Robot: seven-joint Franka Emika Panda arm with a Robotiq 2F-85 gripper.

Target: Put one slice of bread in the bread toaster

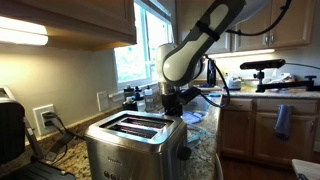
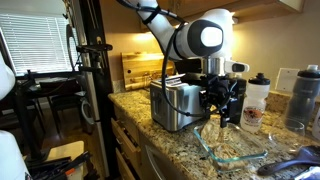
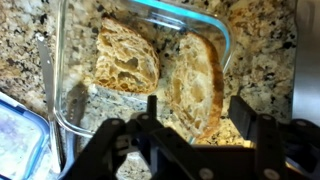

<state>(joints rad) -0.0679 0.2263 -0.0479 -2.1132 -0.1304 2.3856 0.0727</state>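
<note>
We have the Robotiq gripper (image 3: 195,118) poised low over the glass dish (image 3: 205,22) that sits on the granite counter (image 3: 265,45) just beside the bread toaster (image 2: 178,106); its jaws stand apart and hold nothing, and whether a finger (image 3: 242,115) already touches crust we cannot tell. The slice of bread (image 3: 195,80) we judge to be the target lies flat in that dish beside the toaster, between the two fingers; the other slice (image 3: 125,55) lies next to it, and the target is nearer the toaster. To do this step well we should centre on the one slice, keep clear of its neighbour, bring the fingers down to the glass floor on opposite crust edges, and close gently. The crumb looks open, holey and soft, likely to crush; the crust is darker and looks firmer. The dish is clear, smooth and rounded at its corners, so the slice may slide. The toaster is boxy brushed steel with two long top slots, so the slice should be turned on edge after lifting.
</note>
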